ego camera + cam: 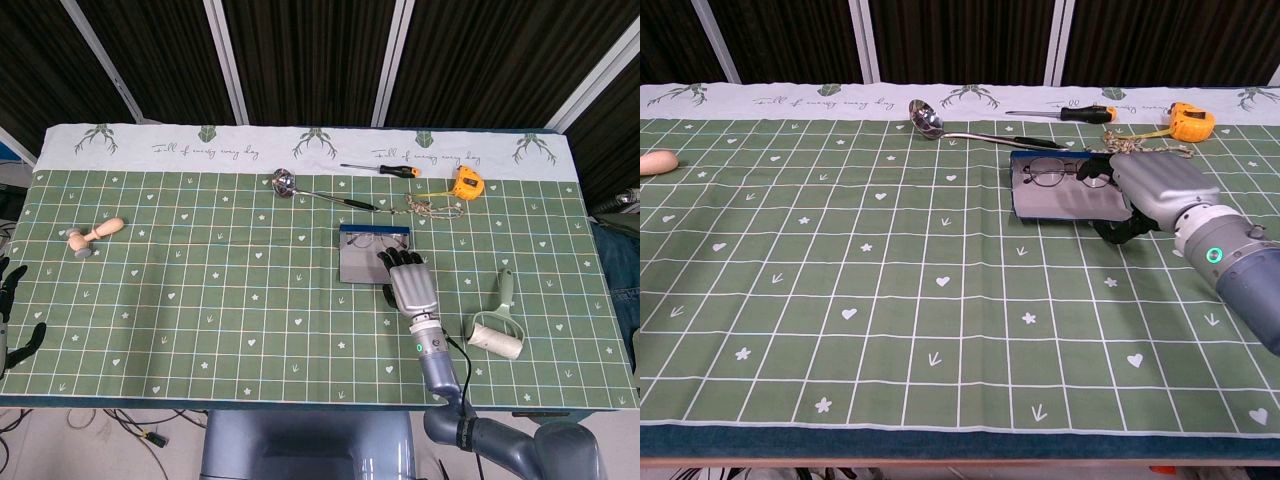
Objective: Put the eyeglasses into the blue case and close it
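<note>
The blue case (1055, 204) lies open right of the table's centre, its grey flap (358, 266) tilted up at the near edge. The thin-rimmed eyeglasses (1045, 175) rest inside it along the far blue rim, also seen in the head view (372, 241). My right hand (1155, 190) grips the case's right end, fingers over the glasses' right side and thumb under the flap's near corner; in the head view the hand (410, 285) covers that end. My left hand (8, 312) hangs open at the table's far left edge, holding nothing.
Behind the case lie a metal ladle (320, 193), a screwdriver (385, 169), a yellow tape measure (466, 183) and a coil of cord (432, 208). A lint roller (497, 325) lies right of my right arm. A wooden mallet (95, 236) sits far left.
</note>
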Motion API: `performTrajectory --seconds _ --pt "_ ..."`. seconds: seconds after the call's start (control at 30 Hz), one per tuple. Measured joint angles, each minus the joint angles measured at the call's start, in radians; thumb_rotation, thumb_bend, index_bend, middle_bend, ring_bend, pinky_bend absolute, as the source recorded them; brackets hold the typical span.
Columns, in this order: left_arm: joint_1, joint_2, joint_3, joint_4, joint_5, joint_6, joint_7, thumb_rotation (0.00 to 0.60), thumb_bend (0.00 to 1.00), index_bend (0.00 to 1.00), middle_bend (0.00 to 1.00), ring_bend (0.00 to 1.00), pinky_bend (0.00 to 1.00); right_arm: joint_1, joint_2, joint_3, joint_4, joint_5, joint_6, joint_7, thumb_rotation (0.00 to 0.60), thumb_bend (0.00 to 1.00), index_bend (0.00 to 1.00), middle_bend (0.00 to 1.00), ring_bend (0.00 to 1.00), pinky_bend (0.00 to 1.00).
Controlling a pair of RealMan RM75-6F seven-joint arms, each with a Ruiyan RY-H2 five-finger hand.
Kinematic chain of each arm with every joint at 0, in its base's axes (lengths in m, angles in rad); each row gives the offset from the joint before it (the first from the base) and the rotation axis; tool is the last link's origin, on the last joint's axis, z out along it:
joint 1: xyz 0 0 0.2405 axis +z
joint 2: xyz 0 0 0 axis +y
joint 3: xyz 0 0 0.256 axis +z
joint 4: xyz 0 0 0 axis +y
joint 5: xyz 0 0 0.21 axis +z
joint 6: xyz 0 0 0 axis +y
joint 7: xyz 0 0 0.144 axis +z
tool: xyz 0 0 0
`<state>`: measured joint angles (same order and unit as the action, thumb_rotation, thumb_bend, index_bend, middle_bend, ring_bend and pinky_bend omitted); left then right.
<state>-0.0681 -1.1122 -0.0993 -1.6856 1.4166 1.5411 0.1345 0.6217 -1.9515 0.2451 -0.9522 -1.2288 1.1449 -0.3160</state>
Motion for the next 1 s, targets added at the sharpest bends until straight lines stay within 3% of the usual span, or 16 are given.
performTrajectory --seconds 0.53,1.0 --pt "0.001 0.001 -0.001 -0.001 -0.002 0.001 -0.004 0.600 0.31 0.10 0.00 0.00 0.00 0.109 -0.035 0.096 0.156 0.018 -0.042 0.019 0.600 0.48 0.30 0.23 0.25 0.26" --pt "0.002 0.005 -0.002 -0.005 -0.004 0.002 -0.006 0.600 0.31 0.10 0.00 0.00 0.00 0.129 -0.064 0.081 0.212 0.021 -0.092 0.051 0.600 0.49 0.46 0.23 0.25 0.26"
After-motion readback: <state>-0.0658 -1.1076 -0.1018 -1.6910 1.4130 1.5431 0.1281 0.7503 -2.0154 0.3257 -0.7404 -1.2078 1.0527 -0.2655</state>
